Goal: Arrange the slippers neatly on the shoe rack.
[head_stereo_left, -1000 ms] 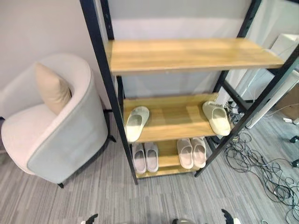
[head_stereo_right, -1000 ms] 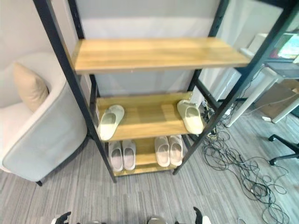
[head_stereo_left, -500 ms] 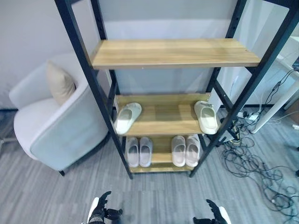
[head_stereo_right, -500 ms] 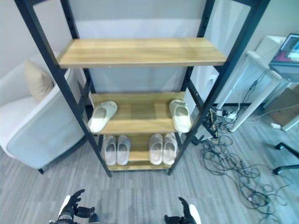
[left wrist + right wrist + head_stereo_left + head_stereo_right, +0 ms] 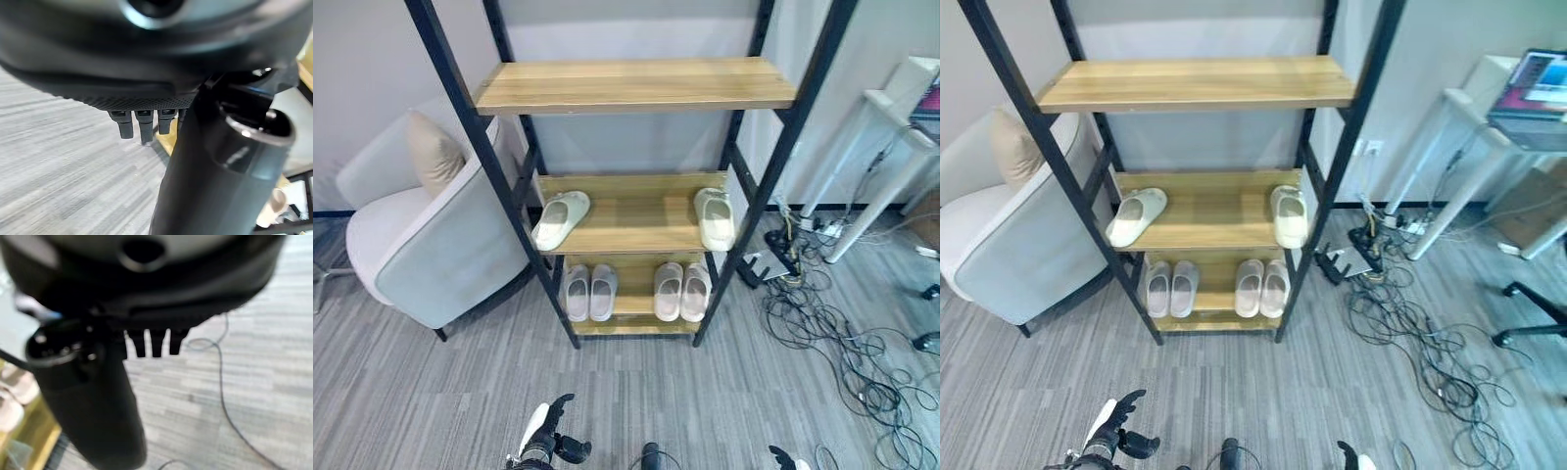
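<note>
The shoe rack (image 5: 514, 186) has a black frame and three wooden shelves. Its top shelf (image 5: 636, 83) is bare. On the middle shelf lie two cream slippers far apart: one (image 5: 560, 217) angled at the left end, the other (image 5: 715, 217) at the right end, toe forward. The bottom shelf holds a pale pair (image 5: 589, 292) on the left and a second pair (image 5: 681, 290) on the right. My left hand (image 5: 543, 441) hangs low in front of the rack, fingers (image 5: 142, 125) straight, holding nothing. My right hand (image 5: 1351, 455) sits at the lower edge, its fingers (image 5: 154, 345) straight and empty.
A white armchair (image 5: 440, 264) with a beige cushion (image 5: 431, 152) stands close to the rack's left side. Tangled cables (image 5: 842, 333) cover the floor to the right. A white desk (image 5: 891, 127) with a laptop (image 5: 1533, 83) and a chair base (image 5: 1528, 313) stand further right.
The whole picture has shifted: the camera has pulled back and the rack looks smaller. The slippers lie as before. My right hand has dropped to the lower edge.
</note>
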Robot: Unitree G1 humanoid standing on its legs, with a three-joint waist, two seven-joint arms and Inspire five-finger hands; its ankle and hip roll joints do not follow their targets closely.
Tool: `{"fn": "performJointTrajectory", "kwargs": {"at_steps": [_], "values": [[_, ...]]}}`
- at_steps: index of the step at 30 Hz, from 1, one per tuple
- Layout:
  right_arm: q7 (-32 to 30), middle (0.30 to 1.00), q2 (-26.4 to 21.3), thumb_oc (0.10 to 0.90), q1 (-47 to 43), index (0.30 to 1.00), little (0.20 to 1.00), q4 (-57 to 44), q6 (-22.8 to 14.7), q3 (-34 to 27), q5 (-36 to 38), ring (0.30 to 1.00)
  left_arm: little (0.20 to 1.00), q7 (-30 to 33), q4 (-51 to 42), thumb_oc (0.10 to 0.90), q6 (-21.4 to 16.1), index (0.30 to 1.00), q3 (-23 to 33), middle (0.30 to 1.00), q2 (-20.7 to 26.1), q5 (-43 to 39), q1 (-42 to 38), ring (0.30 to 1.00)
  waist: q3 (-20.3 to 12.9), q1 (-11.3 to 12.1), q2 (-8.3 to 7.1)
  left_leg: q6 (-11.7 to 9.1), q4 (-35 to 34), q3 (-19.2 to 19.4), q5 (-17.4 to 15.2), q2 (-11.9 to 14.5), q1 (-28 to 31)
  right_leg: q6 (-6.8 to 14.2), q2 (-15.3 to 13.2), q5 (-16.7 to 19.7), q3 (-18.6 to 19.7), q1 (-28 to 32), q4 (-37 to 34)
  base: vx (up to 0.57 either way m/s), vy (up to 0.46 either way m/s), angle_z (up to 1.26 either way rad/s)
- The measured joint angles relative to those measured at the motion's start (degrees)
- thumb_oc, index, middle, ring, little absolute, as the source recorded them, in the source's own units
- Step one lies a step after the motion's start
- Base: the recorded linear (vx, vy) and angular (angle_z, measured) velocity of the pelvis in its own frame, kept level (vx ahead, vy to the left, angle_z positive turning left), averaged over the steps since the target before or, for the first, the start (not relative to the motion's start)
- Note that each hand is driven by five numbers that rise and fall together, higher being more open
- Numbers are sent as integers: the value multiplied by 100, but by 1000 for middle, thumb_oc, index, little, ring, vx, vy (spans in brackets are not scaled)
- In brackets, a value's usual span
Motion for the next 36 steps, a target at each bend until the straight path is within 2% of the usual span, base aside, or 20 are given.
{"fn": "performJointTrajectory", "kwargs": {"at_steps": [2,3,6,7,9,10,13,14,18,20,22,23,25,27,30,31,33,34,35,36], "values": [[68,900,19,800,-21,900,900,10,14,10,3,900,900,6,-117,800,-2,900,21,900,102,-1,-54,900,47,-1,17,24,85,264,26,130,-99,212,-468,-554,3,-409,1620,51,-114,14],[100,900,18,800,-4,900,900,9,14,8,6,900,900,6,-114,800,-2,900,67,900,138,-1,-45,900,31,-3,-12,17,97,272,22,144,-103,378,-647,-775,15,-390,1895,97,-136,27],[120,900,23,800,-75,900,900,22,10,7,1,900,900,33,-17,800,95,900,377,900,241,-61,-35,900,27,85,-43,44,-22,124,40,283,-98,570,-910,-891,552,-171,1386,146,-163,-16],[121,900,50,800,-219,900,900,52,7,7,3,900,900,55,68,800,162,900,518,900,333,-206,-42,900,51,58,-14,27,-37,-68,51,425,-104,620,-925,-786,969,-41,658,183,-203,-34],[110,900,99,800,-226,900,900,60,2,4,9,900,900,122,253,800,175,900,621,900,457,-263,-63,900,9,-7,-106,-259,-66,-254,177,468,-51,797,-1028,-62,873,346,-220,198,-225,-6],[105,900,75,800,-215,900,900,121,13,-2,15,900,900,137,373,800,173,900,612,900,438,-293,-86,900,32,-69,-54,-473,-71,-348,193,613,48,559,-922,230,751,518,-388,190,-198,14],[92,900,-209,800,118,900,900,189,39,-10,140,900,900,136,411,800,148,900,554,900,-37,-417,-74,900,-21,-218,322,-687,-23,-590,275,935,148,303,-575,147,430,878,-561,145,-199,43],[95,900,-247,800,117,900,900,194,47,-8,144,900,900,136,419,800,126,900,585,900,-143,-475,-84,900,-30,-217,359,-735,70,-576,310,956,76,283,-519,133,426,885,-585,206,-328,23],[114,900,-185,800,181,900,900,166,76,122,129,900,900,140,461,800,110,900,661,900,-330,-804,-248,900,-27,-238,207,-1021,517,-798,595,981,-336,122,-414,182,363,985,-831,84,-210,34],[114,900,-146,800,168,900,900,152,72,177,117,900,900,141,474,800,109,900,647,900,-315,-932,-472,900,76,-244,-4,-1295,970,-967,855,948,-801,-103,-431,153,260,950,-838,23,-82,63],[105,900,-180,800,120,900,900,151,73,185,119,900,900,138,487,800,109,900,646,900,-310,-992,-475,900,152,-201,-130,-1261,1091,-984,946,869,-874,-290,-454,168,142,952,-833,122,-16,29],[99,900,-292,800,34,900,900,99,75,234,110,900,900,121,602,800,114,900,639,900,-318,-1075,-380,900,189,-196,-194,-1014,1142,-903,703,791,-880,-345,-455,134,128,980,-872,182,29,11],[93,900,-405,800,9,900,900,-57,53,236,97,900,900,119,661,800,118,900,661,900,-317,-1138,-259,900,186,-199,-174,-915,980,-813,574,694,-765,-355,-453,134,133,978,-871,238,80,4],[94,900,-435,800,-78,900,900,-45,45,250,94,900,900,120,716,800,118,900,665,900,-304,-1137,-240,900,192,-183,-175,-913,884,-760,570,670,-783,-388,-448,111,117,967,-875,220,85,21],[111,900,-400,800,-94,900,900,2,86,330,65,900,900,127,701,800,119,900,607,900,-292,-1124,-428,900,340,144,-277,-981,273,-779,580,891,-1070,-436,-454,94,189,1011,-842,333,185,33],[108,900,-389,800,-166,900,900,42,88,331,66,900,900,123,668,800,118,900,520,900,-265,-1083,-491,900,379,129,-271,-1007,191,-701,595,916,-1262,-396,-483,67,198,1035,-844,389,371,14],[142,900,-352,800,-294,900,900,203,98,253,108,900,900,116,518,800,116,900,412,900,-208,-947,-503,900,417,396,-223,-947,-46,-391,558,960,-1177,-278,-510,2,470,1058,-861,265,290,-53],[152,900,-348,800,-311,900,900,196,28,212,105,900,900,123,550,800,117,900,375,900,-187,-864,-460,900,352,401,-118,-915,-52,-385,540,947,-1062,-230,-523,-29,589,1106,-867,226,280,-105],[151,900,-356,800,-309,900,900,178,-8,169,116,900,900,109,597,800,121,900,344,900,-206,-721,-330,900,223,365,26,-690,-53,-417,343,906,-860,-120,-538,-93,737,1088,-837,225,281,-93],[170,900,-307,800,-356,900,900,225,38,169,146,900,900,86,613,800,154,900,309,900,-182,-628,-301,900,185,317,54,-616,-54,-416,603,783,-809,-60,-658,-94,886,1096,-827,185,260,-91]]}}
